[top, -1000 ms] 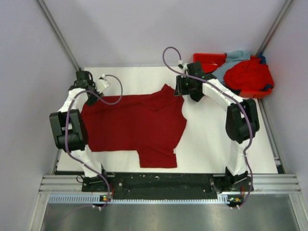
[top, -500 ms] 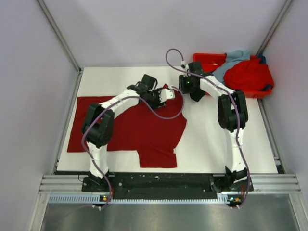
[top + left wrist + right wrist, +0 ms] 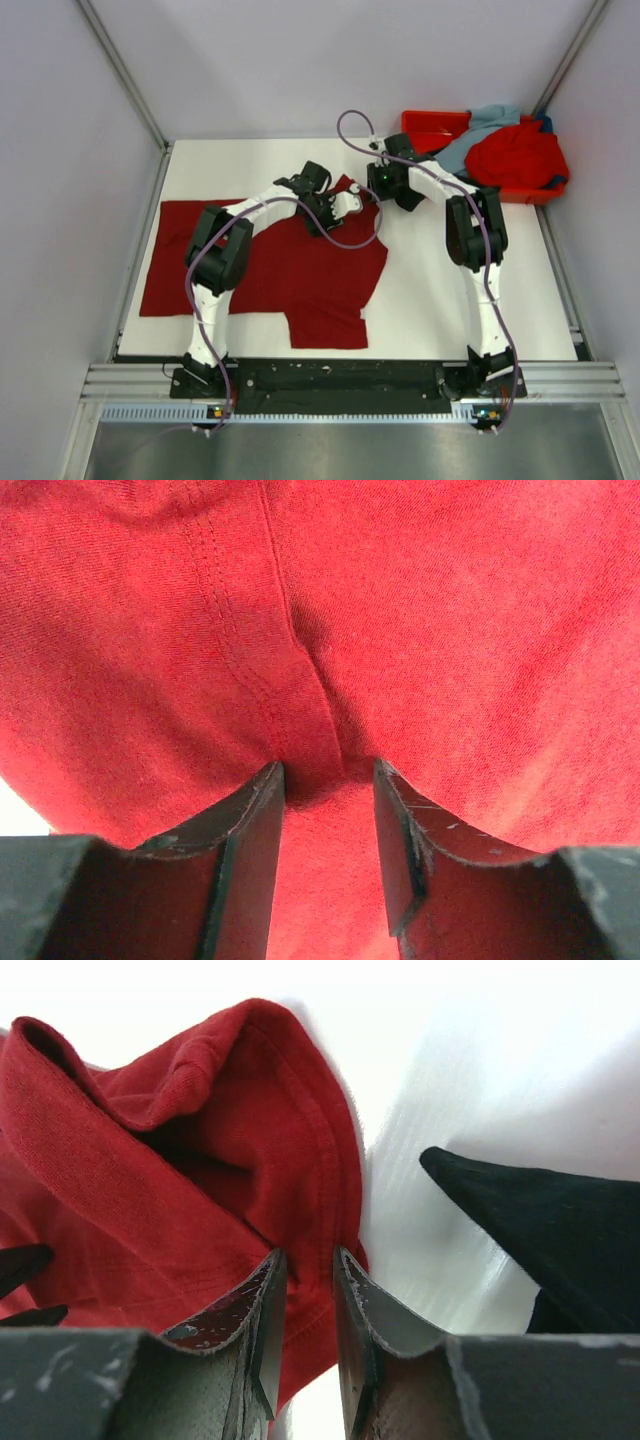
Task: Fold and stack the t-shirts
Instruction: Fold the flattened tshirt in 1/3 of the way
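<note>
A dark crimson t-shirt point(image 3: 270, 262) lies spread on the white table, one sleeve toward the front. My left arm reaches right across it. The left gripper point(image 3: 338, 205) presses down near the far right sleeve. In the left wrist view the left gripper point(image 3: 328, 780) is open, its fingers point(image 3: 250, 825) on either side of a raised seam ridge of crimson cloth point(image 3: 300, 710). My right gripper point(image 3: 374, 182) is at the sleeve tip. In the right wrist view the right gripper point(image 3: 310, 1265) is part open at the sleeve hem point(image 3: 330, 1190), which stands up bunched.
An orange-red tray point(image 3: 432, 122) sits at the far right corner, holding a bright red shirt point(image 3: 515, 155) and a pale grey-blue one point(image 3: 487, 122). Bare white table point(image 3: 450, 300) lies right of the crimson shirt. A black shape point(image 3: 540, 1225) shows beside the right fingers.
The left arm swung from the shirt's far left edge across to the right sleeve, leaving the left side spread flat and wider. Its jaws narrowed. The right gripper stayed at the sleeve.
</note>
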### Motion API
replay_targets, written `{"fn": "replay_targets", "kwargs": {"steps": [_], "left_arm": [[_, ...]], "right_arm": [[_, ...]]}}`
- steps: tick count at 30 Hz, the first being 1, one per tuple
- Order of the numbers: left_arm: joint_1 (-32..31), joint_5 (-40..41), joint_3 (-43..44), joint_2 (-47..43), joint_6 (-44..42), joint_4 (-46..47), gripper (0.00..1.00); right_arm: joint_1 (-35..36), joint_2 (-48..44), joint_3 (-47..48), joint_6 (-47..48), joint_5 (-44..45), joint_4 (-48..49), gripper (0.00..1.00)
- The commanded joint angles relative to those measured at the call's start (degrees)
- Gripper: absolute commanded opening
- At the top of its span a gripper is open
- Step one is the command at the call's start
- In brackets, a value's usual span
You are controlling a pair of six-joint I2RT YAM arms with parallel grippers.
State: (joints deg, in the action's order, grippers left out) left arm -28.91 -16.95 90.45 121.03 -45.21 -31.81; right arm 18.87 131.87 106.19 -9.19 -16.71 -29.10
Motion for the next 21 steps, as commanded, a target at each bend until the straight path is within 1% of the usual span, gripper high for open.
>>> {"fn": "replay_targets", "kwargs": {"steps": [1,2,3,5,6,8,10,13,19,21], "left_arm": [[-0.27,2.18,1.13,-0.36,0.56,-0.62,0.37],[-0.27,2.71,1.3,-0.27,0.56,-0.71,0.35],[-0.27,2.97,1.56,-0.1,0.65,-0.71,0.29],[-0.19,2.98,1.65,-0.27,0.56,-1.32,0.22],[-0.19,2.8,1.74,-0.45,0.65,-1.41,0.18],[-0.27,2.54,1.74,-0.88,0.74,-1.76,0.13],[-0.27,2.45,1.74,-1.32,0.74,-1.59,0.0],[-0.27,2.8,2.18,-2.03,1.44,-1.32,0.0],[-0.19,2.1,2.71,-4.84,1.27,-2.81,0.0],[-0.19,2.1,2.71,-4.93,1.09,-2.99,0.0]], "right_arm": [[1.25,-0.21,2.09,-0.21,0.7,1.15,0.25],[1.34,-0.74,1.74,-0.04,1.93,1.24,0.26],[1.34,-1.87,1.39,-0.04,2.9,1.24,0.26],[1.52,-3.9,0.6,0.22,5.01,1.24,0.29],[1.6,-5.04,0.07,0.57,5.8,1.33,0.29],[2.04,-6.97,-0.72,1.8,7.74,1.24,0.31],[2.66,-8.03,-0.9,2.94,7.14,1.33,0.32],[3.01,-7.86,-0.99,2.69,3.1,1.94,0.33],[3.01,-5.49,-0.37,0.32,0.54,3.7,0.34],[3.01,-4.26,0.07,-0.3,1.06,3.53,0.36]]}}
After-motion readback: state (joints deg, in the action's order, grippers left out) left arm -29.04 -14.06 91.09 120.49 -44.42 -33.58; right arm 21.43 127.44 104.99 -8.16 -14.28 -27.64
